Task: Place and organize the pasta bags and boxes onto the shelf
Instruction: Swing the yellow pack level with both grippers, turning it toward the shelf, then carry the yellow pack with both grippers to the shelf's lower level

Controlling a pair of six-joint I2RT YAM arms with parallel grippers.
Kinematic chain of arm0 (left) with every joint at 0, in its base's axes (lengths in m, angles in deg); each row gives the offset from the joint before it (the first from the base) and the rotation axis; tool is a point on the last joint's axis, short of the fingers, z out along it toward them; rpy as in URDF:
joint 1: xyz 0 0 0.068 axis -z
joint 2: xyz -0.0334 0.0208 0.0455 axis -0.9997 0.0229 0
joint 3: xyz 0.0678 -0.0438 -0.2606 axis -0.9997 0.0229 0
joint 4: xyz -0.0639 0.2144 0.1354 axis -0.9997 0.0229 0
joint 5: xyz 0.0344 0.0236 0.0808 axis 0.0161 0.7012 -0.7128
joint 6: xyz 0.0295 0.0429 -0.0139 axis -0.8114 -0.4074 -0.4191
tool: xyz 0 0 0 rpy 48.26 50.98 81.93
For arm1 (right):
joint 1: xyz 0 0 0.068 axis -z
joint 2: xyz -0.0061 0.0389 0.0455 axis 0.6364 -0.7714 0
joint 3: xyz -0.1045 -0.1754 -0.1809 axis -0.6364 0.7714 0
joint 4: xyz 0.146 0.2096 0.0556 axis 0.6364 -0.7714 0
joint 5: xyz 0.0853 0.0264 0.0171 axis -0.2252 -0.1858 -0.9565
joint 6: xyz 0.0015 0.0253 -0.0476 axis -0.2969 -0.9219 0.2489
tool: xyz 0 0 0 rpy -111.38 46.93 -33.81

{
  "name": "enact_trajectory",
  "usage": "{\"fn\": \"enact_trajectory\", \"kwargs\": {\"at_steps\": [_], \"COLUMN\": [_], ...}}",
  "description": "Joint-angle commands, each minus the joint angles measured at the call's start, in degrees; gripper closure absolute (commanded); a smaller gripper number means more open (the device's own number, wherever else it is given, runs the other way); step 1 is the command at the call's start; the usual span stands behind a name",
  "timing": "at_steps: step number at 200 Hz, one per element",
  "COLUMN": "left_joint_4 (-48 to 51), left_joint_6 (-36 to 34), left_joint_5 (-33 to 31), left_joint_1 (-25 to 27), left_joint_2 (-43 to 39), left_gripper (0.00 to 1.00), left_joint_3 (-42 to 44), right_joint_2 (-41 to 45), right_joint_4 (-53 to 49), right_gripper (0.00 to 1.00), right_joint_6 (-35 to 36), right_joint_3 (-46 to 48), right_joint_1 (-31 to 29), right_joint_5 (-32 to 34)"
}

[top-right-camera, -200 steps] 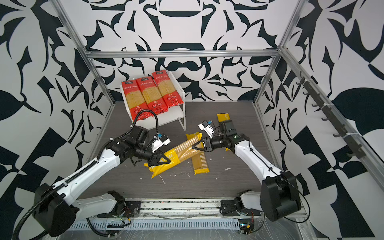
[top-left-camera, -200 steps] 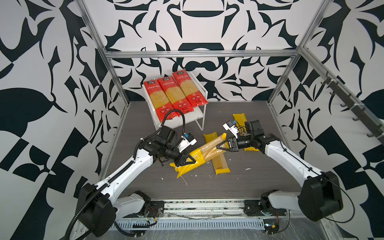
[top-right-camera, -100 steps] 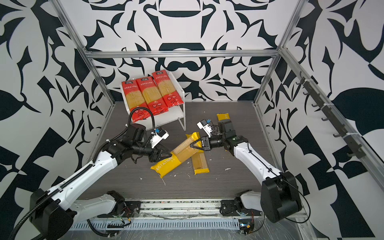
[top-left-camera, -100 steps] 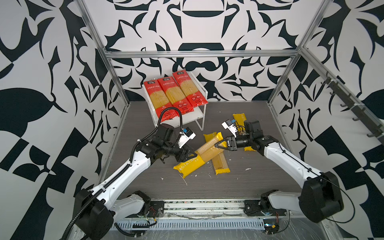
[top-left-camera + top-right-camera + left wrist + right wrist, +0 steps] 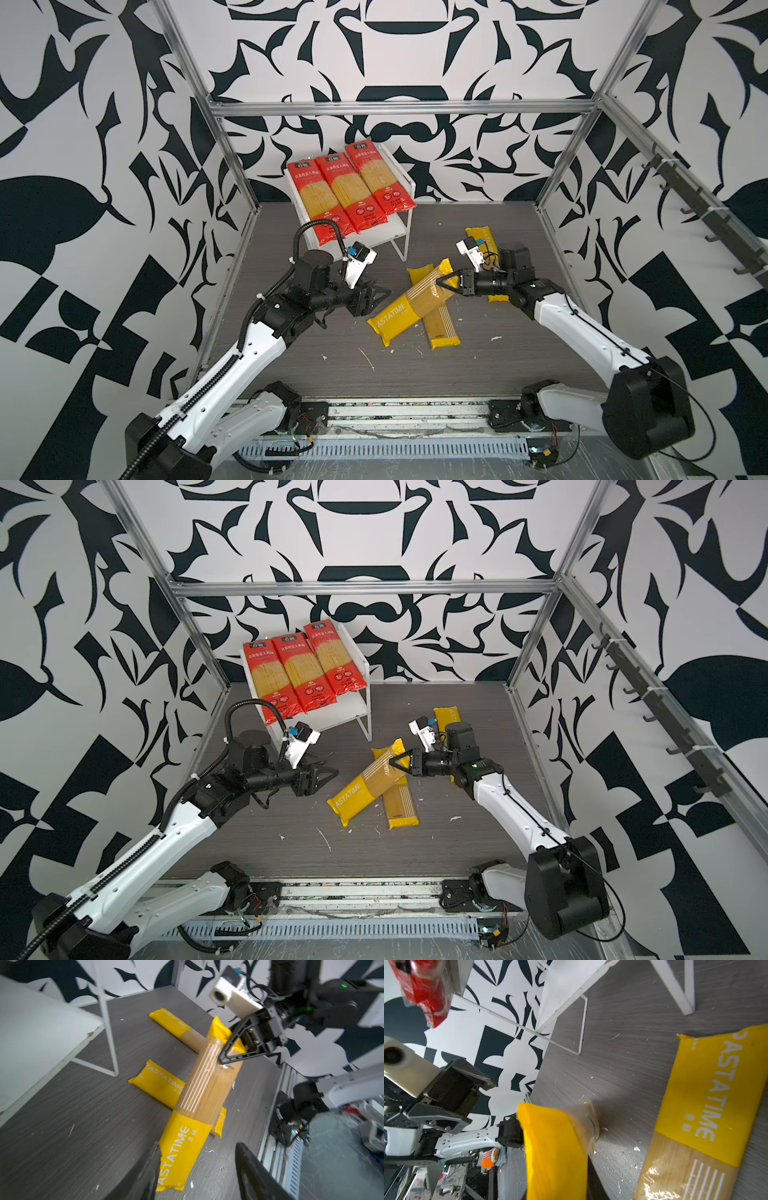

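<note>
While the right arm reaches in toward the middle of the worktop [image 5: 332, 374], the right pincer [image 5: 441, 283] is pinching the far end of the top yellow pack [image 5: 409, 305]. In the left wrist view one dark finger [image 5: 233, 1041] lies across that pack's yellow end cap.

- Top yellow pack: lettered PASTATIME and held on a diagonal. Its far end is raised in the grip and its near end hangs above the worktop. It crosses over the lower yellow pack [image 5: 440, 328] without touching it.
- Lower yellow pack: flat on the worktop, with both ends showing on either side of the crossing.
- Left pincer [image 5: 384, 296]: spread and holding nothing. In both top views it sits just beside the near end of the top yellow pack, with a gap between them. In the left wrist view its two dark fingers frame that lettered end.
- Third yellow pack [image 5: 482, 239]: flat on the worktop behind the right arm, partly hidden by the wrist camera.
- Shelf [image 5: 390, 232]: at the back of the worktop, left of centre, its front right leg close to the far end of the lower yellow pack.
- Red packs [image 5: 345, 187]: three side by side on the shelf's top board, touching along their long edges. Their near ends hang over the front edge.
- White flecks [image 5: 368, 359] are scattered on the worktop near the front.
</note>
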State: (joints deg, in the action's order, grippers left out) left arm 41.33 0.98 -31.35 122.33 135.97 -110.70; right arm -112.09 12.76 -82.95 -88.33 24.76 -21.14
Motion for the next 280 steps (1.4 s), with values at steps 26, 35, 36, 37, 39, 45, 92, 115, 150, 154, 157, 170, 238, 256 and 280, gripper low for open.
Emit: {"fn": "enact_trajectory", "kwargs": {"at_steps": [26, 35, 36, 37, 39, 45, 92, 115, 150, 154, 157, 170, 238, 256, 280], "left_joint_4": [-14.61, -15.58, -15.71, -15.82, -16.03, -17.15, -26.57, -29.94, -36.41, -36.35, -36.34, -35.73, -31.17, -32.7, -33.38], "left_joint_6": [19.71, 21.09, 21.26, 21.43, 21.79, 22.6, 35.47, 40.02, 47.01, 47.62, 47.92, 48.63, 49.55, 49.65, 49.43], "left_joint_5": [-22.13, -26.38, -26.85, -27.3, -28.04, -30.25, -45.45, -54.62, -59.68, -59.78, -59.83, -60.16, -63.93, -64.68, -65.18], "left_joint_1": [5.57, 7.58, 7.79, 7.99, 8.42, 9.51, 15.94, 21.16, 24.49, 24.53, 24.53, 24.57, 24.62, 24.62, 24.62], "left_joint_2": [-4.23, -4.48, -4.47, -4.47, -4.47, -4.51, -4.23, -3.7, -4.0, -4.23, -4.41, -5.41, -10.66, -10.95, -11.23], "left_gripper": [0.39, 0.39, 0.39, 0.39, 0.38, 0.38, 0.38, 0.37, 0.33, 0.32, 0.32, 0.31, 0.25, 0.25, 0.24], "left_joint_3": [8.45, 9.15, 9.23, 9.36, 9.5, 10.17, 16.52, 18.49, 22.63, 22.8, 22.91, 22.97, 22.85, 23.48, 23.78], "right_joint_2": [5.86, 7.09, 7.24, 7.32, 7.73, 8.81, 14.82, 17.24, 20.06, 20.41, 20.62, 21.65, 21.99, 20.16, 16.63], "right_joint_4": [33.78, 36.39, 36.44, 36.51, 36.69, 37.49, 41.44, 44.16, 45.27, 45.36, 45.28, 45.1, 48.86, 52.19, 57.5], "right_gripper": [1.0, 1.0, 1.0, 1.0, 1.0, 1.0, 1.0, 1.0, 1.0, 1.0, 1.0, 1.0, 1.0, 1.0, 1.0], "right_joint_6": [-29.49, -32.25, -32.43, -32.57, -32.89, -33.68, -38.69, -39.69, -40.67, -40.87, -40.99, -41.48, -44.42, -45.16, -45.97], "right_joint_3": [9.07, 10.63, 10.77, 10.89, 11.09, 11.62, 15.94, 18.09, 18.85, 18.83, 18.83, 18.49, 15.37, 14.66, 13.51], "right_joint_1": [0.39, 0.44, 0.44, 0.44, 0.37, 0.12, -4.23, -8.22, -12.69, -12.88, -12.95, -13.06, -13.78, -14.54, -15.73], "right_joint_5": [10.8, 13.3, 13.53, 13.79, 14.3, 15.88, 27.42, 33.69, 39.5, 39.85, 40.14, 40.78, 44.13, 45.67, 47.27]}}
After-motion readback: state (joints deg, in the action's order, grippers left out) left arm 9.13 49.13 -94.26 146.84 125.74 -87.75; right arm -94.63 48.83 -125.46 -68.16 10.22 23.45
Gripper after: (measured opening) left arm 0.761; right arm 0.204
